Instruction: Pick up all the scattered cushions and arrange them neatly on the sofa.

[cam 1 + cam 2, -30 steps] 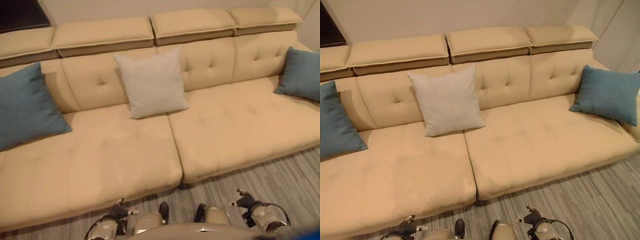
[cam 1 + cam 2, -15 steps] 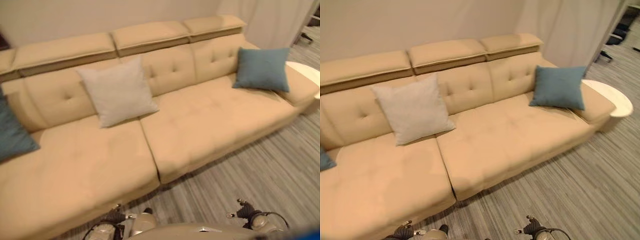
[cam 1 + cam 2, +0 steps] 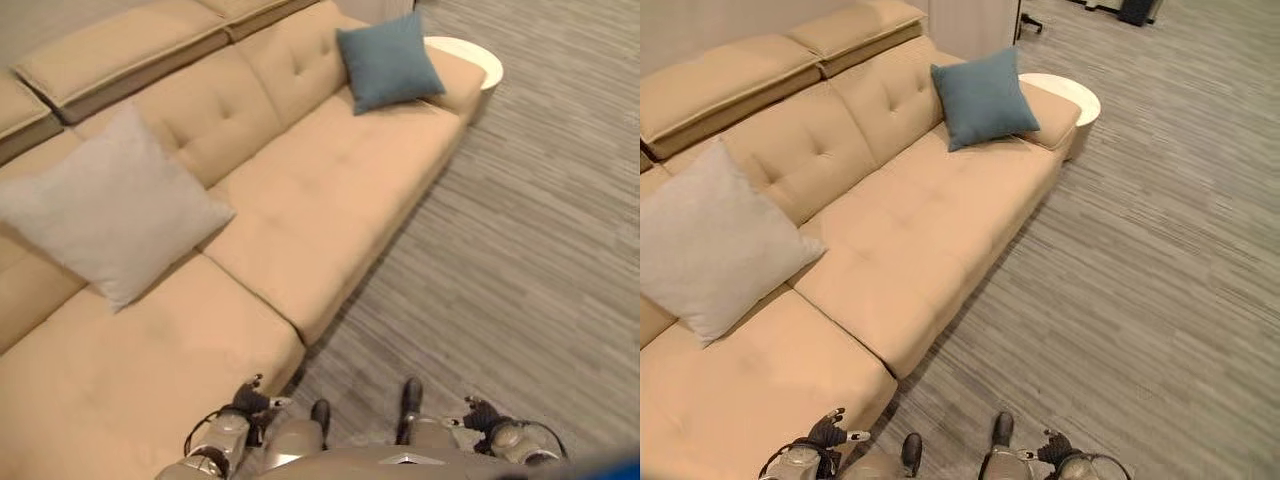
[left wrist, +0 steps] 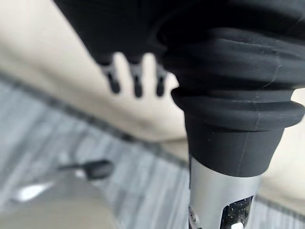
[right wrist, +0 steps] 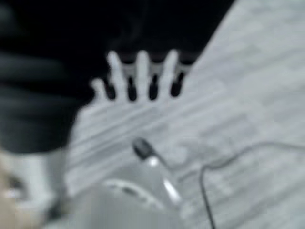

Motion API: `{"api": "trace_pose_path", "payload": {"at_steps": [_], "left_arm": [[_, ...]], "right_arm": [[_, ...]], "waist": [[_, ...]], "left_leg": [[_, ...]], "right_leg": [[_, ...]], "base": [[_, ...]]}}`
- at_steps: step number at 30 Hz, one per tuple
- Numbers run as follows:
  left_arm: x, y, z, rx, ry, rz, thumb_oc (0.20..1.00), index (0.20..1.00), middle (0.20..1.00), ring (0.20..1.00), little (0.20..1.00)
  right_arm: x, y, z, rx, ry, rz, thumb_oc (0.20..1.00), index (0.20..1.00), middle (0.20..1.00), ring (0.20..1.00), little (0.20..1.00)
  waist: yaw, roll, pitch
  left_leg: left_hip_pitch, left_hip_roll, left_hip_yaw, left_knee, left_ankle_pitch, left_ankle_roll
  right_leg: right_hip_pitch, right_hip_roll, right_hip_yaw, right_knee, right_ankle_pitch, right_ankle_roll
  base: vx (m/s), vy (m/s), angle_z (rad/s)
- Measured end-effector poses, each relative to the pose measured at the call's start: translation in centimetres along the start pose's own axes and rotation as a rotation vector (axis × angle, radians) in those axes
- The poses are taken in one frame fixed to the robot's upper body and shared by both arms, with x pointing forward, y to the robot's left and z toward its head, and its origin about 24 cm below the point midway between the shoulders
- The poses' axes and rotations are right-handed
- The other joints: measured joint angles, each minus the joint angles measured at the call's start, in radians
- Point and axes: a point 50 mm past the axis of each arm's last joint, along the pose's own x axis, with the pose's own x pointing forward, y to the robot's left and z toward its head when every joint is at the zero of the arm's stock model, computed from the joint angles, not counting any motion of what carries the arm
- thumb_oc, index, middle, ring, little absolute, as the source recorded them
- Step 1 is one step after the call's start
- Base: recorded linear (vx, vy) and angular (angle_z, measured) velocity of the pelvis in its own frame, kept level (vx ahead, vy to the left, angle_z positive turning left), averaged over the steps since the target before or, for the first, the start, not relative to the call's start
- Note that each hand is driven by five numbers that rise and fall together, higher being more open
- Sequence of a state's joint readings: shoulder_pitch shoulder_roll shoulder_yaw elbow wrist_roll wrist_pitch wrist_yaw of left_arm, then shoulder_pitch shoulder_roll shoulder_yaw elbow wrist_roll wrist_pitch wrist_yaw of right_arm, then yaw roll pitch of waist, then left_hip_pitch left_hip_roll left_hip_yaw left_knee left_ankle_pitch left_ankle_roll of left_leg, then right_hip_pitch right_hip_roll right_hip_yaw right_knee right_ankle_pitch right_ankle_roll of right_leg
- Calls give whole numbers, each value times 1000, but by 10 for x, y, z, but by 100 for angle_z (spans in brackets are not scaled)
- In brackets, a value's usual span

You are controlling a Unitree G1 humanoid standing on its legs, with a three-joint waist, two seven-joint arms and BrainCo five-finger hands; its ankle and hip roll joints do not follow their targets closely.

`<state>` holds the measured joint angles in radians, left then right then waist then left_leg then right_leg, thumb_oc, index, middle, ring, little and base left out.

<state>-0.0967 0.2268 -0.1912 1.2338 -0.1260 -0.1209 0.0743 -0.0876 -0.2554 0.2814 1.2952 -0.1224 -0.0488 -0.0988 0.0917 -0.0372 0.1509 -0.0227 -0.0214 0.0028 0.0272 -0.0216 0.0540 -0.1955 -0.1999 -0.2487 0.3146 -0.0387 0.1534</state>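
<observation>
A light grey cushion (image 3: 110, 205) leans against the backrest of the tan sofa (image 3: 330, 200), towards its left. A blue cushion (image 3: 388, 62) leans upright at the sofa's far right end. Both hands hang low at my sides, well short of either cushion. My left hand (image 3: 250, 400) is beside the sofa's front edge; its fingers (image 4: 136, 78) are straight and hold nothing. My right hand (image 3: 480, 415) hangs over the floor, with its fingers (image 5: 143, 76) also straight and holding nothing.
A round white side table (image 3: 1070, 95) stands against the sofa's right end, just behind the blue cushion. Grey striped carpet (image 3: 1140, 280) stretches wide to the right and front of the sofa.
The camera has swung to the right: the blue cushion at the sofa's left end has left the picture, and the side table and more floor have come in. Both hands stay low.
</observation>
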Motion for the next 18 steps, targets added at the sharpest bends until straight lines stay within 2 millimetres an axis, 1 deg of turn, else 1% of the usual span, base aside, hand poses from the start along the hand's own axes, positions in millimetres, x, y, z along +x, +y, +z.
{"api": "trace_pose_path", "payload": {"at_steps": [1, 2, 3, 4, 5, 6, 7, 8, 10, 11, 12, 13, 14, 15, 16, 17, 18], "left_arm": [[-1, 2, -6, 2, 14, 5, 1000, 1000, 1000, 1000, 1000], [-4, 5, -17, 5, 41, 10, 1000, 1000, 1000, 1000, 1000], [-6, 6, -23, 7, 58, 13, 1000, 1000, 1000, 1000, 1000], [-7, 7, -27, 6, 68, 15, 1000, 1000, 1000, 1000, 1000], [-8, 4, -29, 7, 78, 8, 1000, 1000, 1000, 1000, 1000], [-8, 1, -31, 5, 83, -1, 1000, 1000, 1000, 1000, 1000], [-9, -2, -34, 2, 89, -6, 1000, 1000, 1000, 1000, 1000], [-10, -5, -36, -1, 95, -12, 1000, 1000, 1000, 1000, 1000], [-10, -8, -36, 6, 93, -23, 1000, 1000, 1000, 1000, 1000], [-10, -10, -36, 13, 95, -28, 1000, 1000, 1000, 1000, 1000], [-10, -10, -35, 13, 92, -28, 1000, 1000, 1000, 1000, 1000], [-8, -10, -28, 15, 76, -28, 1000, 1000, 1000, 1000, 1000], [-8, -10, -29, 13, 79, -29, 1000, 1000, 1000, 1000, 1000], [-6, -9, -24, 13, 66, -27, 1000, 1000, 1000, 1000, 1000], [-6, -6, -21, 6, 59, -18, 1000, 1000, 1000, 1000, 1000], [-4, -4, -17, 5, 48, -11, 1000, 1000, 1000, 1000, 1000], [-4, -3, -18, -6, 49, -6, 1000, 1000, 1000, 1000, 1000]], "right_arm": [[0, 3, -1, 2, 3, 6, 1000, 1000, 1000, 1000, 1000], [-1, 5, -2, 4, 5, 12, 1000, 1000, 1000, 1000, 1000], [-1, 5, -1, 4, 0, 12, 1000, 1000, 1000, 1000, 1000], [0, 5, 2, 4, -5, 11, 1000, 1000, 1000, 1000, 1000], [0, 2, 5, 3, -14, 2, 1000, 1000, 1000, 1000, 1000], [0, 2, 3, 2, -10, 1, 1000, 1000, 1000, 1000, 1000], [-1, 4, -1, 0, 3, 7, 1000, 1000, 1000, 1000, 1000], [-1, 5, -5, -2, 12, 9, 1000, 1000, 1000, 1000, 1000], [-2, 4, -7, 0, 15, 7, 1000, 1000, 1000, 1000, 1000], [-2, 5, -9, 2, 19, 9, 1000, 1000, 1000, 1000, 1000], [-2, 5, -10, 10, 24, 10, 1000, 1000, 1000, 1000, 1000], [-2, 5, -11, 12, 26, 10, 1000, 1000, 1000, 1000, 1000], [-2, 4, -9, 18, 20, 4, 1000, 1000, 1000, 1000, 1000], [-2, 4, -7, 20, 15, 2, 1000, 1000, 1000, 1000, 1000], [-1, 3, -5, 21, 9, -3, 1000, 1000, 1000, 1000, 1000], [-1, 2, -2, 18, 4, -9, 1000, 1000, 1000, 1000, 1000], [0, 1, -1, 17, 2, -14, 1000, 1000, 1000, 1000, 1000]], "waist": [[7, -1, -7], [24, -18, -39], [40, -28, -49], [37, -36, -53], [29, -23, -53], [25, -18, -63], [30, -15, -71], [30, -6, -79], [18, 5, -86], [8, 14, -89], [6, 14, -89], [7, 11, -87], [11, 9, -83], [8, -10, -74], [18, -23, -63], [34, -35, -53], [38, -44, -45]], "left_leg": [[8, 5, 26, -17, 16, 4], [8, 12, 64, -36, 28, -8], [7, 11, 70, -40, 17, -18], [6, 12, 70, -41, 19, -30], [6, 26, 59, -44, 28, -43], [6, 36, 61, -47, 28, -57], [5, 43, 62, -45, 30, -64], [5, 52, 59, -43, 35, -64], [1, 64, 55, -40, 37, -69], [-17, 71, 37, -17, 37, -83], [-33, 74, 24, 4, 34, -93], [-37, 71, 9, 13, 42, -107], [-62, 74, -24, 51, 62, -139], [-83, 63, -32, 90, 76, -165], [-113, 62, -45, 148, 84, -182], [-143, 50, -51, 208, 86, -181], [-157, 48, -55, 238, 83, -180]], "right_leg": [[18, 8, -10, 57, -39, -13], [50, 19, -72, 67, -114, -41], [83, 31, -95, -11, -127, -38], [109, 47, -95, -78, -130, -62], [137, 76, -97, -135, -105, -79], [145, 92, -94, -161, -94, -86], [149, 102, -93, -172, -92, -90], [150, 112, -93, -171, -97, -102], [151, 127, -92, -169, -102, -111], [147, 138, -97, -158, -115, -126], [142, 144, -95, -154, -124, -140], [141, 146, -94, -156, -126, -146], [138, 149, -94, -154, -132, -154], [139, 138, -92, -161, -127, -169], [141, 134, -85, -166, -124, -177], [154, 133, -69, -182, -113, -190], [170, 137, -68, -200, -103, -199]], "base": [[2, -105, -50], [36, -116, -74], [76, -136, -78], [82, -130, -30], [66, -105, -3], [54, -86, 1], [106, -130, -6], [151, -196, -4], [114, -182, 11], [52, -153, 30], [25, -162, 27], [60, -212, 14], [46, -155, 5], [83, -130, 2], [34, -34, -20], [168, -77, -28], [305, -54, -14]]}}
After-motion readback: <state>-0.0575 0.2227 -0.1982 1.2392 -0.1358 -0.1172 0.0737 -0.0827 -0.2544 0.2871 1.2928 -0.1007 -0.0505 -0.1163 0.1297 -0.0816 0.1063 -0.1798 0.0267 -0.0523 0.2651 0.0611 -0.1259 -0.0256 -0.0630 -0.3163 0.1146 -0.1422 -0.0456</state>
